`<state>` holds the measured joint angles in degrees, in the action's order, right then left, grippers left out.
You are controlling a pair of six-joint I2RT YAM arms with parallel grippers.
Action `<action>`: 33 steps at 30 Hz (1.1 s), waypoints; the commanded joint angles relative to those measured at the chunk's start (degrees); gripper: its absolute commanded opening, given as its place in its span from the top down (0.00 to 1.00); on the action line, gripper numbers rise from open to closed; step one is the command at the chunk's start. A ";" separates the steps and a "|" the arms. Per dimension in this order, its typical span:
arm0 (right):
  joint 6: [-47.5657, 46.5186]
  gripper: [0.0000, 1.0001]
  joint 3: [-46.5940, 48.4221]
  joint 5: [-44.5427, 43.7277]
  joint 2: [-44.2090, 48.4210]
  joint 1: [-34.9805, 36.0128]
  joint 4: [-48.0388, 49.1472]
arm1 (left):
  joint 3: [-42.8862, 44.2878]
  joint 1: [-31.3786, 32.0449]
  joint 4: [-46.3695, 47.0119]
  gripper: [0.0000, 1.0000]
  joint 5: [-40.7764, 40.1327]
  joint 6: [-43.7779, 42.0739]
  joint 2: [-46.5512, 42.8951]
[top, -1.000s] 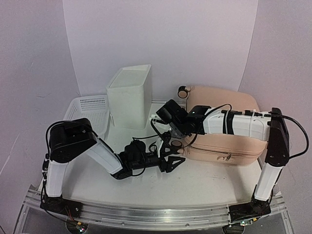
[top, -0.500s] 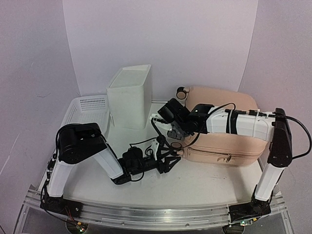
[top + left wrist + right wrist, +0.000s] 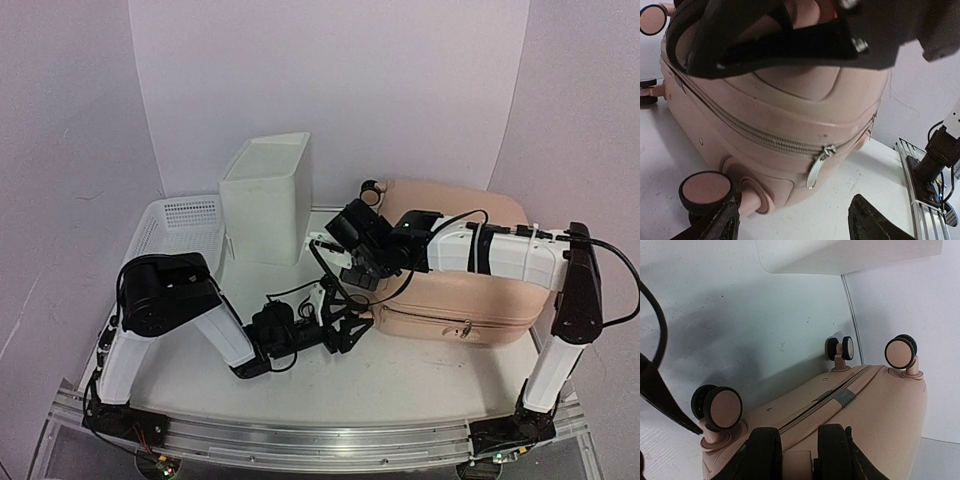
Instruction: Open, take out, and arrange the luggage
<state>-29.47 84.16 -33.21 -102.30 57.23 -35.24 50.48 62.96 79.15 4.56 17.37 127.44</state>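
The luggage lies flat on the table, zipped shut, contents hidden, its long axis left-right with the wheels leftward. At its near wheel corner the left claw gapes empty, the zip pull just ahead. The right claw straddles a pink stub there; whether it is clamped I cannot tell. A box and basket stand left of the luggage.

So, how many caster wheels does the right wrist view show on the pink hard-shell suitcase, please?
4: one lower left, two upper right, one caster wheel apparently in the right tool.
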 commanded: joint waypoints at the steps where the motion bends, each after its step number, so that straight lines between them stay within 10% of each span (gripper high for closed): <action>1: 17.23 0.86 7.65 -0.31 6.09 0.75 15.12 | 4.91 0.89 3.52 0.22 -6.36 -0.80 2.82; 13: 16.66 0.80 11.05 -0.80 3.86 0.74 14.55 | 8.56 2.76 3.53 0.27 -12.25 0.19 7.89; 17: 7.04 0.61 11.50 1.79 3.06 0.72 9.72 | 4.13 2.74 3.45 0.30 -6.93 -2.16 4.23; 22: 9.59 0.04 19.98 9.37 0.99 0.74 -9.28 | -5.80 1.95 3.17 0.24 -2.65 -1.63 -3.31; 28: 27.21 0.02 24.82 14.76 3.03 0.43 -17.59 | -15.08 -3.72 -1.84 0.21 6.76 10.80 -14.76; 33: 35.38 0.02 24.07 14.11 5.44 -0.63 -17.79 | -9.75 -6.97 -29.92 0.19 16.67 23.31 -29.40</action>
<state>-4.82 107.63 -19.88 -99.42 57.47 -50.96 35.73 57.74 69.21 11.40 28.67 109.80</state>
